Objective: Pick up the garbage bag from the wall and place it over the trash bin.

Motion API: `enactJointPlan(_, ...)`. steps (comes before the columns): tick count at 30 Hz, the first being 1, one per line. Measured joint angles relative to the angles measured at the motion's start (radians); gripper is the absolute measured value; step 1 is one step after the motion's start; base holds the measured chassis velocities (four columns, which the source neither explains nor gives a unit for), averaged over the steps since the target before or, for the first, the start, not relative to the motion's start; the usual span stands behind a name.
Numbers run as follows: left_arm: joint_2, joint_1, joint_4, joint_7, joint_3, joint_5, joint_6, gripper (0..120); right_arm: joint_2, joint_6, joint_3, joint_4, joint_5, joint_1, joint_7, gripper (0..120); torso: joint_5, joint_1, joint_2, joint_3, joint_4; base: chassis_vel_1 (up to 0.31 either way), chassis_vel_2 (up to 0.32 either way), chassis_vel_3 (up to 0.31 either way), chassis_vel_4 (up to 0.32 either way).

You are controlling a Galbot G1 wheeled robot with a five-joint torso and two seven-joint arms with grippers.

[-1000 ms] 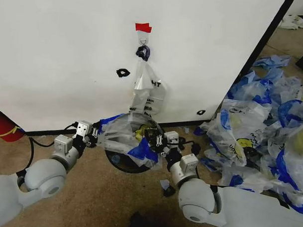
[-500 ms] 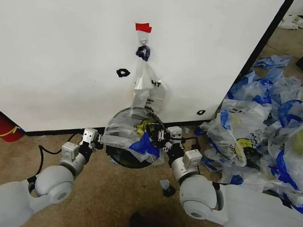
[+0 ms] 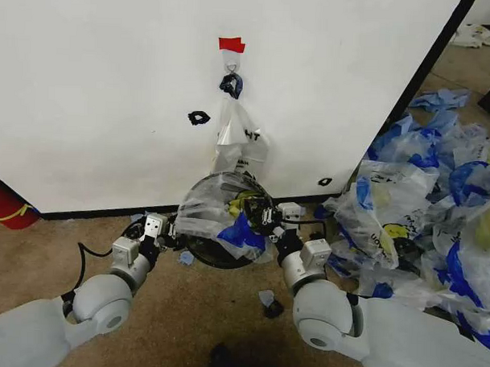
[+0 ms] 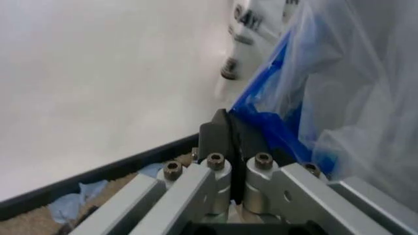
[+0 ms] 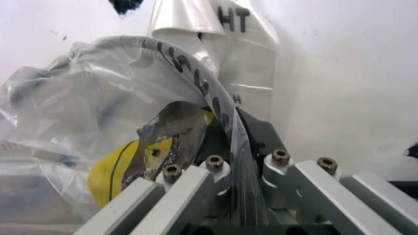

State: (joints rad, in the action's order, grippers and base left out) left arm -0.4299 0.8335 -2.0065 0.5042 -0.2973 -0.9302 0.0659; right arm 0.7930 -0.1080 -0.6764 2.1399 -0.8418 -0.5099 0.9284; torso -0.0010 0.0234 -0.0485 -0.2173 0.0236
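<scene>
Inspection of my own hold: my left gripper [image 3: 169, 227] is clamped on the blue edge of the garbage bag [image 3: 216, 217], and the left wrist view confirms the pads closed tight with blue film pinched between them. My right gripper [image 3: 269, 217] is likewise closed, pinching the opposite side of the bag's mouth; the right wrist view shows a band of the plastic running straight through the closed pads, with the yellow smiley print bunched just beside them. The bag therefore spans between my two jaws, and its film is pulled out over the trash bin [image 3: 218, 257], whose dark rim sits directly beneath and between both grips. I judge this two-sided hold serves to keep the mouth spread wide enough to cover the rim; one grip alone would let the thin plastic collapse. Beyond my jaws stands the wall [image 3: 95, 90], where a narrower clear bag [image 3: 238, 143] hangs from the hook [image 3: 231, 69]. Heaped spare bags [image 3: 426, 198] lie well outboard of my right jaw.
</scene>
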Motion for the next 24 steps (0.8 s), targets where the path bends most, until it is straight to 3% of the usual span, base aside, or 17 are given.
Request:
enactJointPlan(4,0.018,-0.007,-0.008,0.002,0.008,-0.005,-0.002,3,-0.002,-0.006,0.002,-0.010,0.009,0.000,-0.002,0,0.0003,0.000,0.000,0.000,0.0002,0.000,0.000,0.000,0.000)
enactJointPlan(24,0.028,-0.013,-0.021,0.051,0.042,-0.013,-0.008,77,-0.042,-0.022,0.067,-0.016,0.069,-0.061,-0.027,0,0.0000,0.000,0.000,0.000,-0.0003,0.000,0.000,0.000,0.000)
